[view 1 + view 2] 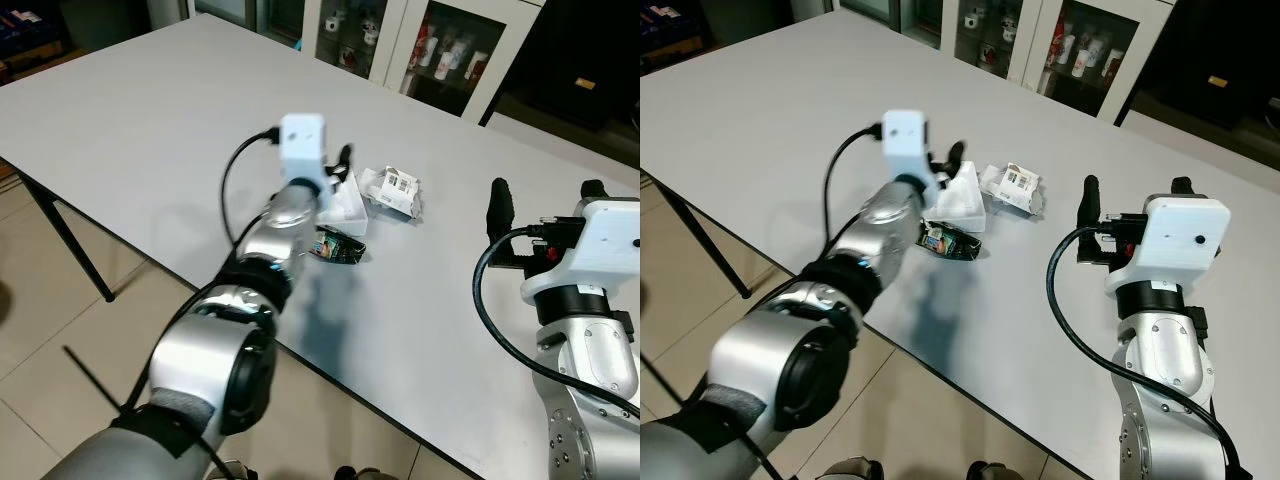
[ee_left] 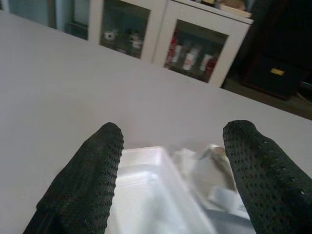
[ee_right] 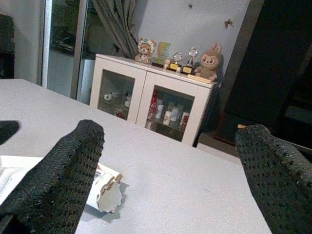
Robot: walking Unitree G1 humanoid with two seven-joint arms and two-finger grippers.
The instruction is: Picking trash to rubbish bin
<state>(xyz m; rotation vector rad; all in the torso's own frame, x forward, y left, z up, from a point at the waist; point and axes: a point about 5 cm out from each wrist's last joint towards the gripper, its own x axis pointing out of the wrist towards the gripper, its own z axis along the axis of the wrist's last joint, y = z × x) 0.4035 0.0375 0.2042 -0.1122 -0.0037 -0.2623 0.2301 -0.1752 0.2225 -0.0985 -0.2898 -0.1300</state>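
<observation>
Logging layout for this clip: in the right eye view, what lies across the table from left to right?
Left pincer → white foam tray → crumpled white carton → right pincer.

White tray [image 1: 962, 200], wrappers [image 1: 1012, 186] on table [image 1: 760, 110]

On the tabletop [image 1: 130, 130], well back from its front edge, my left hand [image 1: 340, 165] sits over the foam tray [image 1: 962, 200], the wrapper [image 1: 950, 241] just before it, the crumpled carton [image 1: 392, 190] beside it, my right hand [image 1: 1135, 200] well apart toward the right.
</observation>
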